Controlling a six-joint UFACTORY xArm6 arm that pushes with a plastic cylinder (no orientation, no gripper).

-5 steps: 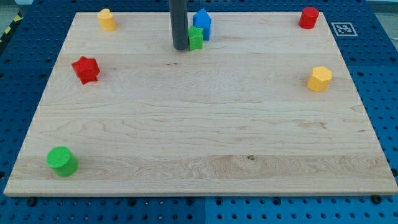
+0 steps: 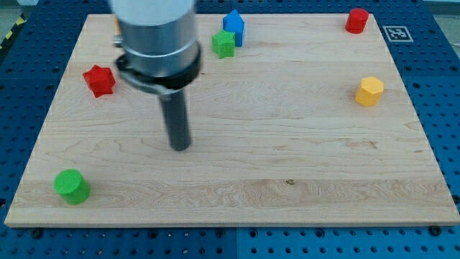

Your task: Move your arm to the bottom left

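- The green cylinder (image 2: 71, 186) stands nearest, in the board's bottom left corner, close to the left edge and the bottom edge.
- My tip (image 2: 180, 147) rests on the wooden board (image 2: 287, 158), left of the middle, up and to the right of the green cylinder and well apart from it.
- The tip touches no block; it is a plain rod end with nothing to open or close, and it holds nothing.
- Above the tip the dark rod rises to a wide grey body (image 2: 154, 32), which covers part of the board's top left area.
- The yellow block (image 2: 370, 91), with flat sides, stands near the right edge, far from the tip.
- The red star block (image 2: 99, 80) lies near the left edge, up and to the left of the tip, just beside the grey body in the view.
- The green block (image 2: 223, 44) sits near the top edge, touching or almost touching the blue block (image 2: 233, 26) behind it; I cannot tell which.
- The red cylinder (image 2: 356, 20) stands in the top right corner.
- A small black-and-white marker (image 2: 397, 33) lies on the blue table (image 2: 445, 93), right of the board's top right corner.
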